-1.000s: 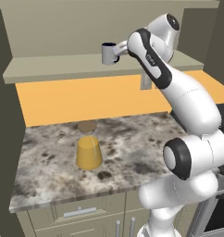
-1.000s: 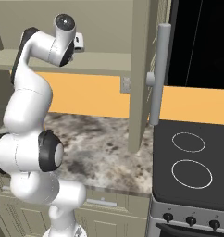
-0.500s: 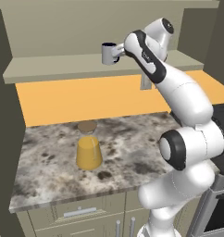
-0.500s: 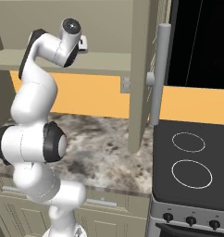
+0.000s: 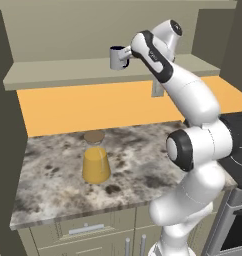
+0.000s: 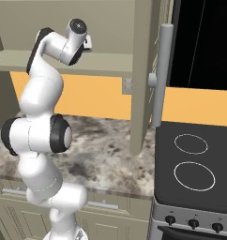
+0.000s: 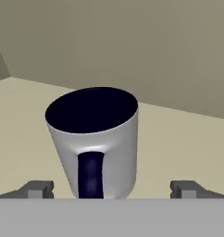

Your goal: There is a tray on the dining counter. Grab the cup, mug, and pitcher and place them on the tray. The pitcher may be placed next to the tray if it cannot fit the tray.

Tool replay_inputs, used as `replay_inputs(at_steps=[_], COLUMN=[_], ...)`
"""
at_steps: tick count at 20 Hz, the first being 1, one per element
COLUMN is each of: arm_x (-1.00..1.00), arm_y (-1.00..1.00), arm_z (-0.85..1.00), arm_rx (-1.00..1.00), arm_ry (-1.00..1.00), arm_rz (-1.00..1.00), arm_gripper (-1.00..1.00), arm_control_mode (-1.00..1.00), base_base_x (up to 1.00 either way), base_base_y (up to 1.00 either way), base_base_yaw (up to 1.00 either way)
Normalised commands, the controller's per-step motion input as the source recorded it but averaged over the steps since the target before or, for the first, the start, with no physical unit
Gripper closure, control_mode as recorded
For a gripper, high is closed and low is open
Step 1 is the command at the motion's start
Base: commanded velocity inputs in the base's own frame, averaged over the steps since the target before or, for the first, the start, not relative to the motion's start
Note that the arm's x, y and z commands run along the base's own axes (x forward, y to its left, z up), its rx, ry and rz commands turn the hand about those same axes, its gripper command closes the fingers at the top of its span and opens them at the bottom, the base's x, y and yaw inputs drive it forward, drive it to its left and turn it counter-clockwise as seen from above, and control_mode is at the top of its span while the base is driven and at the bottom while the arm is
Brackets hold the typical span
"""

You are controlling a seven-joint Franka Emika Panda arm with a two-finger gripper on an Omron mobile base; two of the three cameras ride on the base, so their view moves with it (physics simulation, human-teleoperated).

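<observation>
The mug (image 7: 96, 141) stands upright on the high shelf (image 5: 58, 75) above the desk (image 5: 48, 175), straight ahead of the claw (image 7: 113, 189), its dark handle turned toward the claw. The claw's fingertips (image 7: 37, 189) stand wide apart on either side of the mug, touching nothing. The pitcher (image 5: 95, 159) waits on the desk below.

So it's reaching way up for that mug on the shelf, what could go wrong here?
The mug stands on the high shelf with its dark handle facing the open pincer. If the fingertips close on the handle side off-centre, the mug might twist or tip. A nudge forward could also push it deeper along the shelf. And if it slips on the way down, it may fall toward the pitcher on the counter below.
</observation>
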Motion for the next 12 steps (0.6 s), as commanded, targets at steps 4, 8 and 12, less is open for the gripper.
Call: replay_inputs(at_steps=[4,8,12], arm_x=[0.32,0.25,0.2], arm_y=[0.03,0.13,0.15], arm_z=[0.0,0.0,0.0], arm_rx=[0.0,0.0,0.0], arm_ry=[0.0,0.0,0.0], arm_rz=[0.01,0.0,0.0], arm_gripper=[-1.0,-1.0,-1.0], arm_control_mode=[-1.0,-1.0,-1.0], base_base_x=[0.0,0.0,0.0], base_base_y=[0.0,0.0,0.0], base_base_yaw=[0.0,0.0,0.0])
